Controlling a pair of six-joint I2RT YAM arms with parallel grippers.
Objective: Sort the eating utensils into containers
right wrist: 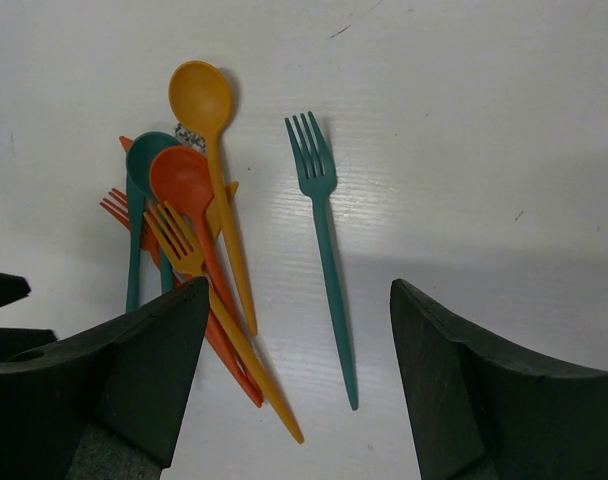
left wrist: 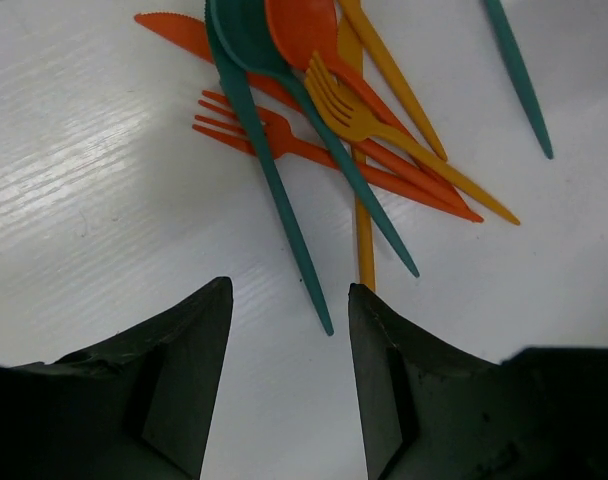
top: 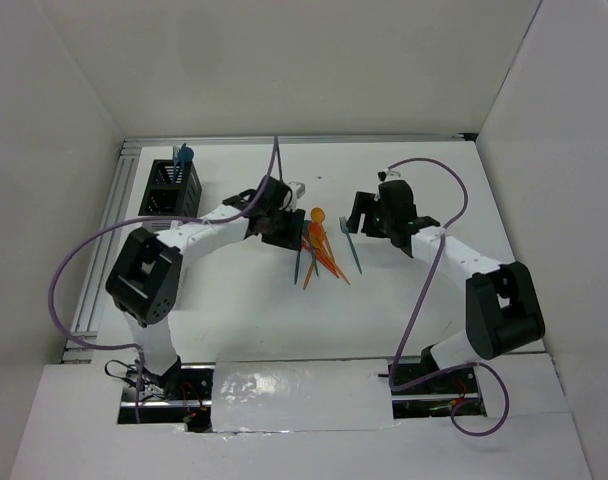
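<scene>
Parted right gripper point(right wrist: 299, 292) above teal fork point(right wrist: 325, 250)

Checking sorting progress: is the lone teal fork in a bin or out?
Out. The teal fork lies flat on the table, apart from the pile.

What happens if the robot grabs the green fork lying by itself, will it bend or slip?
The green fork looks thin and plastic, so probably light and a bit bendy. It lies flat on the smooth white table, so a push would likely slide it, not roll it. Pinching something so flat may be tricky.
</scene>
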